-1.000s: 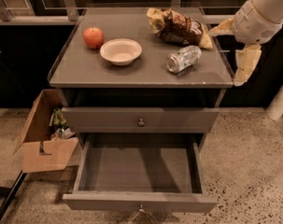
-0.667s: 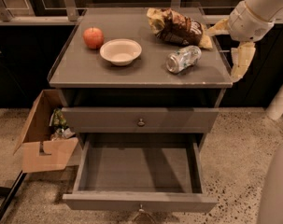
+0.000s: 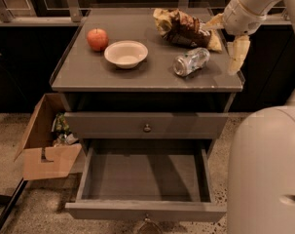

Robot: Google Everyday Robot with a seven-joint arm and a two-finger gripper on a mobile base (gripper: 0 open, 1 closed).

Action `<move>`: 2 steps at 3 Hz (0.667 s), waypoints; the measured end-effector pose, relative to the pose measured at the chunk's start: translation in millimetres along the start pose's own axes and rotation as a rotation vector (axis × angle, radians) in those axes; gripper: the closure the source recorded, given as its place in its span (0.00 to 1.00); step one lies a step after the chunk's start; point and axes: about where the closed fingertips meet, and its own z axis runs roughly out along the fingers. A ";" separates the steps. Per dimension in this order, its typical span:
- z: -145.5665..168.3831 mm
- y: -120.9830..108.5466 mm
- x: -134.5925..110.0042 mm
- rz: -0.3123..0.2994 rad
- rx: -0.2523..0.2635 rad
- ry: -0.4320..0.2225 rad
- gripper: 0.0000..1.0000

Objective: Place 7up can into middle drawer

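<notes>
The 7up can (image 3: 191, 61) lies on its side on the grey cabinet top (image 3: 88, 74), right of centre, silvery with green print. My gripper (image 3: 226, 39) hangs just right of the can at the cabinet's right edge. It is open and empty, with one pale finger (image 3: 237, 53) pointing down beside the can and the other reaching over the snack bag. The middle drawer (image 3: 144, 211) is pulled open below. It is wide, shallow, grey, and nothing shows inside it.
A brown and yellow snack bag (image 3: 181, 27) lies behind the can. A white bowl (image 3: 126, 53) and a red apple (image 3: 97, 38) sit to the left. A shut drawer front with a round knob (image 3: 147, 127) is above the open drawer. A cardboard box (image 3: 46, 141) stands on the floor at left. My pale body (image 3: 266, 169) fills the lower right.
My gripper has moved left, closer to the can. My body has come into view at the lower right. The can, bag, bowl and apple have not moved.
</notes>
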 end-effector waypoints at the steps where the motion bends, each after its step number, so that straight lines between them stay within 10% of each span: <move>1: 22.9 -36.6 -26.1 -0.088 0.008 -0.022 0.00; 2: 45.6 -67.6 -42.6 -0.131 0.055 -0.045 0.00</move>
